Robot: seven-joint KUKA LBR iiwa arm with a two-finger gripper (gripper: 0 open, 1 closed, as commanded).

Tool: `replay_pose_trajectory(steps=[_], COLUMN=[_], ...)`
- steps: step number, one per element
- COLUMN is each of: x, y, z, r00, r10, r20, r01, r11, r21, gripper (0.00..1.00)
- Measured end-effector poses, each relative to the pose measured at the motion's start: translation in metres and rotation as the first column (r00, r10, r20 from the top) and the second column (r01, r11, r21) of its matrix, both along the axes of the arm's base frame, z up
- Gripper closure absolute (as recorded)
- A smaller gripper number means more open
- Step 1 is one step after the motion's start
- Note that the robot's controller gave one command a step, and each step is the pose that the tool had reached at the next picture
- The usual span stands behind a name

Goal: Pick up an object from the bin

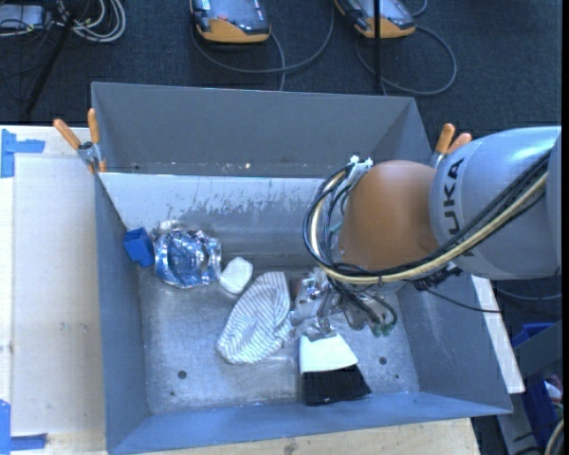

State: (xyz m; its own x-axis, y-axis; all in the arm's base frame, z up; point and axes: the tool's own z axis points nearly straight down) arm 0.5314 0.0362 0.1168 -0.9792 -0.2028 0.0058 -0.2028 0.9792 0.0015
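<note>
My gripper (315, 313) hangs low in the bin's middle right part, under the arm's orange cover. It is at the right edge of a crumpled white cloth with grey stripes (254, 322). Just in front of it lies a flat white and black block (330, 370), white half towards the gripper. The gripper is close to both; whether it touches either I cannot tell.
Against the bin's left wall lie a small blue block (137, 245), a crinkled blue and clear plastic piece (185, 257) and a small white rounded thing (235, 274). The arm and its cables hide the bin's right side.
</note>
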Motion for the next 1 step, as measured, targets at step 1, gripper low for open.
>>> replay_pose_trajectory(steps=[1], x=[0.0133], y=[-0.0051], z=[0.0607], r00=[0.999], r10=[0.048], r20=[0.002], r01=[-0.048], r11=[0.999], r21=[0.001], gripper=[1.0])
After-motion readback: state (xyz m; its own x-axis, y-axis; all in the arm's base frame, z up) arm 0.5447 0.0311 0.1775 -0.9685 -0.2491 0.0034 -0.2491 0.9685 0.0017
